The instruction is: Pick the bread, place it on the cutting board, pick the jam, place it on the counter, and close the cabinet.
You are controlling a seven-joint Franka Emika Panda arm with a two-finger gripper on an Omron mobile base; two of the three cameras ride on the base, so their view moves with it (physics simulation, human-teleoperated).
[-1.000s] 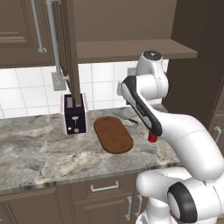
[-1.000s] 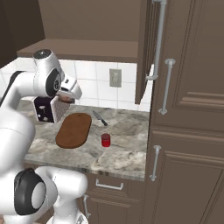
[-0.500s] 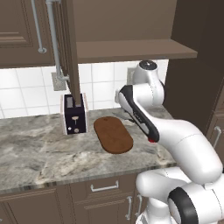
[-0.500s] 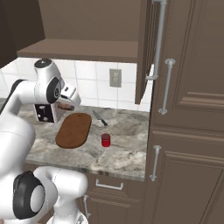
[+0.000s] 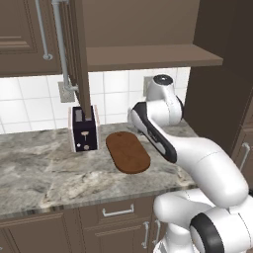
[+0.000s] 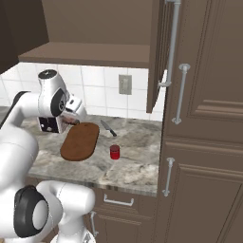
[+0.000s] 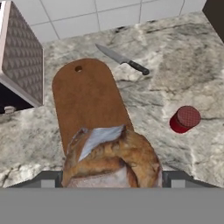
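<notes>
bread (image 7: 111, 158) gripped, jam (image 6: 114, 152) on counter (image 6: 137, 163)

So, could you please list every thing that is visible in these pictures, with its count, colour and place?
Round lumpy bun: one, tan-brown, between the gripper fingers, above the board.
Oval wooden cutting board: one, reddish-brown, on the counter beside the toaster.
Small jam jar: one, red, on the counter right of the board.
Kitchen knife: one, black handle, behind the board.
Toaster: one, dark and white, by the tiled wall.
Marbled stone counter: one, grey-beige.
Wall cabinet doors: two, dark brown, open.
Gripper: one, holding the bun.
</notes>
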